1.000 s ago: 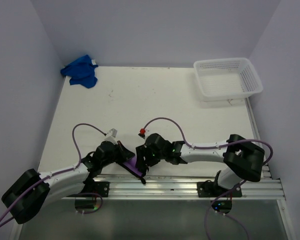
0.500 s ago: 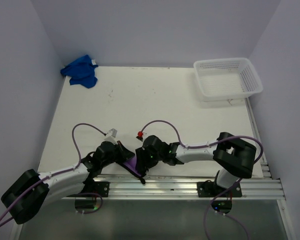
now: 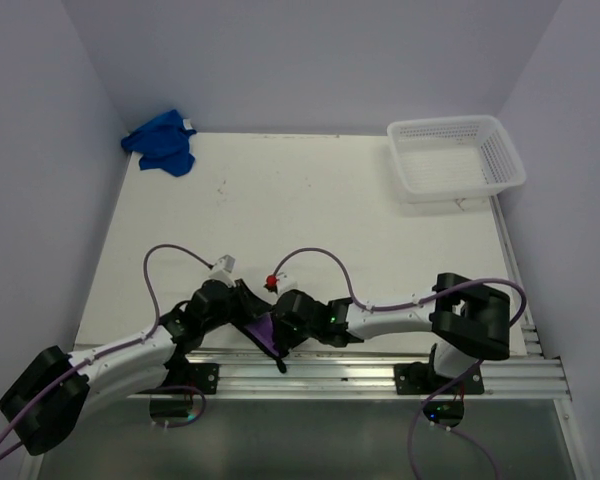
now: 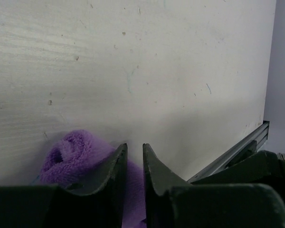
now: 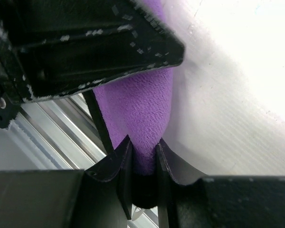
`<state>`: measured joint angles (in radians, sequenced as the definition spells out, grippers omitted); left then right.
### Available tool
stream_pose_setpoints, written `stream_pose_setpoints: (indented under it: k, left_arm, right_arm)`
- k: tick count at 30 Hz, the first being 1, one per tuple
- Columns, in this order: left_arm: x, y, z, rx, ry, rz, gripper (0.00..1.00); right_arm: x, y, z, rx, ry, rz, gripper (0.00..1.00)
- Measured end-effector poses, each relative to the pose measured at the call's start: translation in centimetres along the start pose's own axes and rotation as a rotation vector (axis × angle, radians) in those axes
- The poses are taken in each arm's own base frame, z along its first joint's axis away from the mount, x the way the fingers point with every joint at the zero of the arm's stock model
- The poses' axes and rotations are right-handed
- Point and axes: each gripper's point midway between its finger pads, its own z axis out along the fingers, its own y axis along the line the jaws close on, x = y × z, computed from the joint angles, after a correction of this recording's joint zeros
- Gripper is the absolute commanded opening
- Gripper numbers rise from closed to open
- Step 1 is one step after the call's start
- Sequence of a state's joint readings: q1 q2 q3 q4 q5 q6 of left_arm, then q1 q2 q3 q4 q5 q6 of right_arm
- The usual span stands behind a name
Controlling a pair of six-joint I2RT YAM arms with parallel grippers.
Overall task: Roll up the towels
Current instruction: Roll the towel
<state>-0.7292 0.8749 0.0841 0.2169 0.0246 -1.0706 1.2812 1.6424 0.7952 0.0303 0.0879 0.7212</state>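
Overhead, the blue towel (image 3: 160,145) lies bunched in the worktop (image 3: 310,200)'s far-left corner. The wrist views also show the left gripper (image 4: 135,148), jaws narrowly apart over the purple towel (image 4: 69,154) at the near edge, and the right gripper (image 5: 141,145), jaws pinching it. White basket (image 3: 445,123) far right; lilac walls (image 3: 310,60).

Access around the purple towel (image 3: 265,328) is tight. On its near side the aluminium rail (image 3: 380,368) runs along the edge of the table (image 3: 310,200) and leaves no passage. The left gripper (image 4: 134,145) crowds its left side. The right gripper (image 5: 142,142), pinched on the cloth, blocks its right side. Cables (image 3: 175,255) arch just beyond both wrists. Farther beyond the purple towel the tabletop lies open. The blue towel (image 3: 162,143) sits in the far-left corner against the walls. The white basket (image 3: 445,124) stands far right, beside the right wall.
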Motion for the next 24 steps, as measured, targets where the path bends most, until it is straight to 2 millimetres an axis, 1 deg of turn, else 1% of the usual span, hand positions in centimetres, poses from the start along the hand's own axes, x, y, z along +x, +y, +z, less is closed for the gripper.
stream_pose_setpoints:
  k: [1, 4, 9, 12, 16, 18, 24]
  left_arm:
    - [-0.2, -0.3, 0.0, -0.002, 0.001, 0.001, 0.29]
    - [-1.2, -1.6, -0.1, -0.008, -0.004, 0.012, 0.34]
    - [-3.9, -5.1, -0.6, 0.014, -0.052, 0.021, 0.37]
    - [-5.1, -6.5, -0.8, 0.02, -0.073, 0.026, 0.38]
    - [-5.4, -6.9, -0.6, 0.0, -0.066, 0.026, 0.38]
    - [-5.2, -6.6, -0.4, -0.015, -0.055, 0.025, 0.38]
    - [-4.5, -5.7, 0.0, -0.051, -0.023, 0.023, 0.38]
  right_arm:
    - [0.0, 0.0, -0.1, 0.013, -0.008, -0.011, 0.13]
    - [0.2, 0.0, -0.3, 0.077, -0.035, -0.055, 0.12]
    - [0.5, -0.2, -1.1, 0.186, -0.086, -0.135, 0.13]
    - [0.4, -0.4, -1.8, 0.264, -0.124, -0.188, 0.14]
    - [-0.3, -0.2, -2.0, 0.36, -0.179, -0.248, 0.14]
    - [-0.6, -0.2, -1.9, 0.407, -0.202, -0.273, 0.14]
    - [-1.3, -1.3, -1.6, 0.55, -0.242, -0.32, 0.15]
